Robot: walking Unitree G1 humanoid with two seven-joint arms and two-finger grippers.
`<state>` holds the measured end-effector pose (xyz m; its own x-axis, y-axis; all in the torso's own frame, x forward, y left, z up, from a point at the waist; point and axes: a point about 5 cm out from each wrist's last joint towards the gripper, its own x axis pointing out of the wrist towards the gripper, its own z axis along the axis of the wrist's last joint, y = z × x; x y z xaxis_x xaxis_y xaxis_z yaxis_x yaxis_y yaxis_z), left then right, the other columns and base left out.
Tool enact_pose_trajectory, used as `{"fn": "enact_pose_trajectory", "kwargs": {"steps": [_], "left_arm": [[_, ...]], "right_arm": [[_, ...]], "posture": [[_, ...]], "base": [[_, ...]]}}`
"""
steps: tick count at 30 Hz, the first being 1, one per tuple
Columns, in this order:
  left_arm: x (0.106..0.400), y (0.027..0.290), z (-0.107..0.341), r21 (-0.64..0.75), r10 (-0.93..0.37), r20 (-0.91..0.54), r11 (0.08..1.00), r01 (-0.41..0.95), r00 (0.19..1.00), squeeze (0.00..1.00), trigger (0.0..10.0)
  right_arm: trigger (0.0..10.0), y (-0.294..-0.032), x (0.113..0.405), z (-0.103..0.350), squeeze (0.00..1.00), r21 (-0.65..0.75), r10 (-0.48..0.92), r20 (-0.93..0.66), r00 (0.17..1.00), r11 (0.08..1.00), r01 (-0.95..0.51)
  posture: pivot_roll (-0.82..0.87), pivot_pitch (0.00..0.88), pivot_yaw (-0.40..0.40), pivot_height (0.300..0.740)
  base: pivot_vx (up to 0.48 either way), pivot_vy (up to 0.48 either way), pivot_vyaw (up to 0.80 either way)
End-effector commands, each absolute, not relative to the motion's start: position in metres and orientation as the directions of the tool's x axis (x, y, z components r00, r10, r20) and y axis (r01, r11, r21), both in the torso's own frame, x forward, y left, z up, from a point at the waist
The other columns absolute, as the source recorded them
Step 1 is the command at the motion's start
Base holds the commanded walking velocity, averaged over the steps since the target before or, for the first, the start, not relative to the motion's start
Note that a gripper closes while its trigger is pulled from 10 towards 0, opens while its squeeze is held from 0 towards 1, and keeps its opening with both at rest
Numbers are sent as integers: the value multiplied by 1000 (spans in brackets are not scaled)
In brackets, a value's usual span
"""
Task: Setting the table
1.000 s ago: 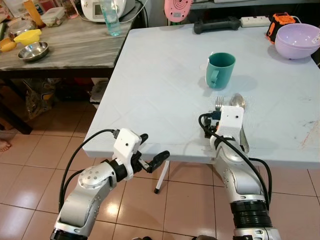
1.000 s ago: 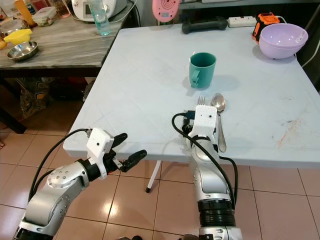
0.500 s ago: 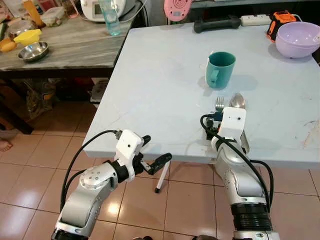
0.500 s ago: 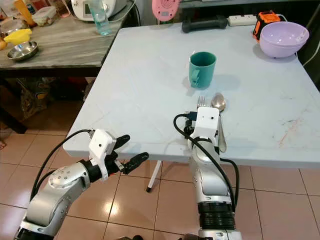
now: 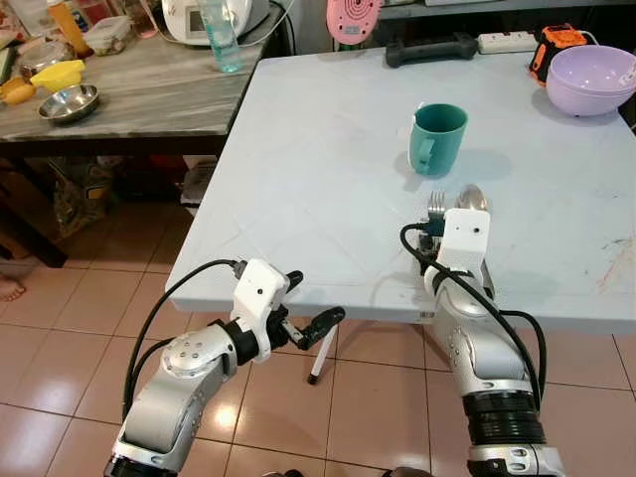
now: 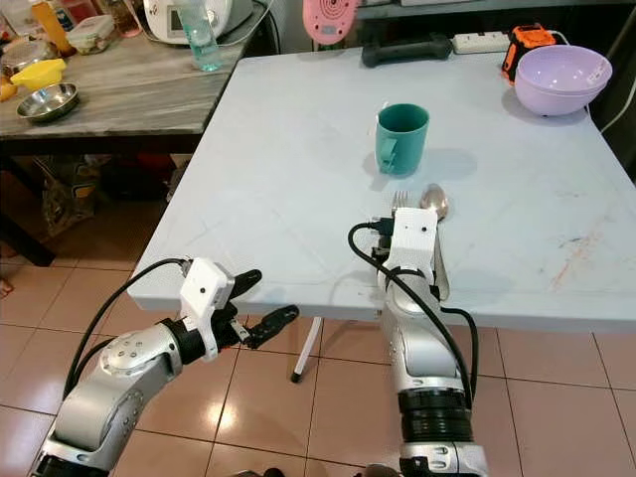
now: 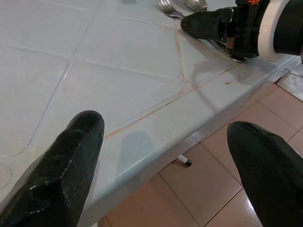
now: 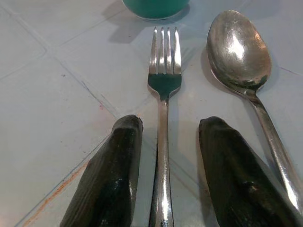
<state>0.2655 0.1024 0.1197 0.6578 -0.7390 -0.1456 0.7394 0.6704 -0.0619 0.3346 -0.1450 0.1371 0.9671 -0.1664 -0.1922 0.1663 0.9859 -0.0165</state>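
At the lower left of the head view, the left gripper (image 5: 310,303) hangs wide open and empty just off the near edge of the pale blue, glossy square table (image 5: 318,159). At centre the right gripper (image 8: 163,184) rests low on the tabletop, its black fingers (image 8: 106,182) parted on either side of the slim polished steel fork (image 8: 163,113), not closed on its handle. Just right of it lies a rounded steel spoon (image 8: 239,47); a smooth teal ceramic mug (image 5: 435,137) stands above. The fork is probably light, rigid and slippery, lying flat; it is best pinched mid-handle.
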Motion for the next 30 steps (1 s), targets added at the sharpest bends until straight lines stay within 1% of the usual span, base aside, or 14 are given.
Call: {"fn": "enact_pose_trajectory", "kwargs": {"steps": [1, 12, 17, 20, 30], "left_arm": [[264, 105, 115, -69, -741, -169, 667, 742, 650, 0, 10000], [263, 103, 115, -78, -746, -168, 662, 746, 644, 0, 10000], [261, 102, 118, -114, -760, -145, 648, 753, 633, 0, 10000], [262, 102, 119, -113, -760, -141, 649, 753, 634, 0, 10000], [267, 94, 138, -209, -767, -54, 635, 744, 640, 0, 10000]], "right_arm": [[0, -148, 335, 128, 0, -24, -172, -244, 954, 985, 172], [0, -147, 336, 127, 0, -18, -169, -253, 953, 985, 170], [0, -148, 336, 126, 0, -15, -169, -258, 951, 985, 171], [0, -148, 335, 125, 0, -14, -168, -260, 951, 985, 170], [0, -145, 334, 121, 0, -11, -155, -274, 949, 987, 158]], "posture": [[-162, 145, 132, 740], [-161, 145, 134, 740], [-162, 146, 134, 740], [-162, 146, 134, 740], [-159, 147, 133, 740]], "base": [[0, 0, 0], [0, 0, 0], [0, 0, 0], [0, 0, 0], [0, 0, 0]]}}
